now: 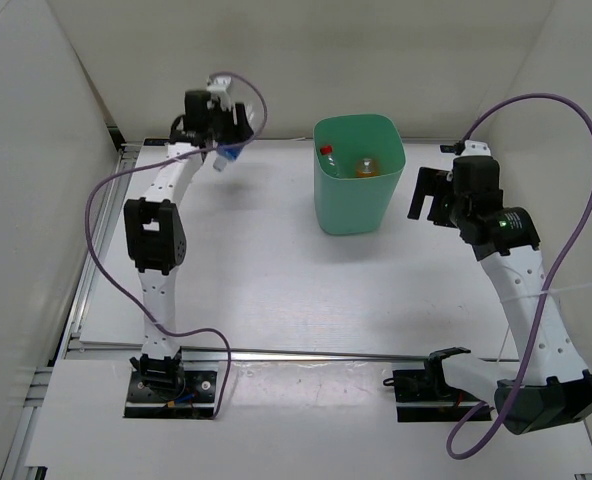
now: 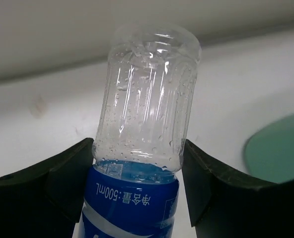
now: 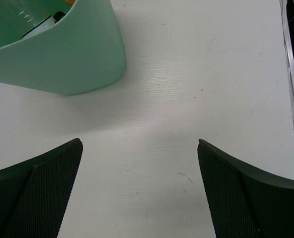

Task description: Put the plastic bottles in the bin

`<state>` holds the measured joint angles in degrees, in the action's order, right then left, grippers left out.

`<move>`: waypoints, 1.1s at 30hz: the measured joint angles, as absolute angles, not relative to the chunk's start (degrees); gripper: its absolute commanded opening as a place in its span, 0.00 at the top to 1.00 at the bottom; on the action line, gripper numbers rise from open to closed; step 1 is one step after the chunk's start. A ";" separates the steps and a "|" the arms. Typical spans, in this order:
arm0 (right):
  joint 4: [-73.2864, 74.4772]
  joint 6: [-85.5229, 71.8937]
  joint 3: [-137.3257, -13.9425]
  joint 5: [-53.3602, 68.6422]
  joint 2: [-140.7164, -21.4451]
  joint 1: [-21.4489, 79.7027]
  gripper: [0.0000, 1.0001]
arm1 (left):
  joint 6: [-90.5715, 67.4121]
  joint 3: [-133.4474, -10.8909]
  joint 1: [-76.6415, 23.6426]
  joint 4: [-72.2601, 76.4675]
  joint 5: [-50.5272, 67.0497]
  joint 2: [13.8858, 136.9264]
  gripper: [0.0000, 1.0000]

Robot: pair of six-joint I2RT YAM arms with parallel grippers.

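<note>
My left gripper [image 1: 226, 148] is shut on the clear bottle with the blue label [image 2: 142, 148] and holds it in the air at the far left of the table; the bottle also shows in the top view [image 1: 225, 156]. The mint-green bin [image 1: 358, 195] stands at the far middle. Inside it lie the orange bottle [image 1: 366, 167] and a bottle with a red cap [image 1: 326, 152]. A clear bottle with a white label [image 3: 37, 22] shows inside the bin [image 3: 72, 64] in the right wrist view. My right gripper [image 1: 428, 198] is open and empty, right of the bin [image 2: 281, 148].
White walls close in the table at the back and both sides. A metal rail [image 1: 276, 352] runs along the table's near edge. Purple cables [image 1: 536, 100] loop from both arms.
</note>
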<state>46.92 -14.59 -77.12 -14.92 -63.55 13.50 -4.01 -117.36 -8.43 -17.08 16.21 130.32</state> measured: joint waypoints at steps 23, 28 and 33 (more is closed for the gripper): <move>46.54 -15.05 -74.65 -14.90 -61.32 13.50 0.00 | -28.01 -137.19 -33.19 12.45 27.68 135.87 0.77; 46.54 -15.18 -74.06 -14.87 -60.80 13.50 0.00 | -28.56 -137.16 -33.19 14.81 27.66 135.87 0.27; 46.57 -15.25 -73.58 -14.87 -60.18 13.50 0.00 | -28.45 -136.33 -33.04 15.53 27.68 135.90 0.01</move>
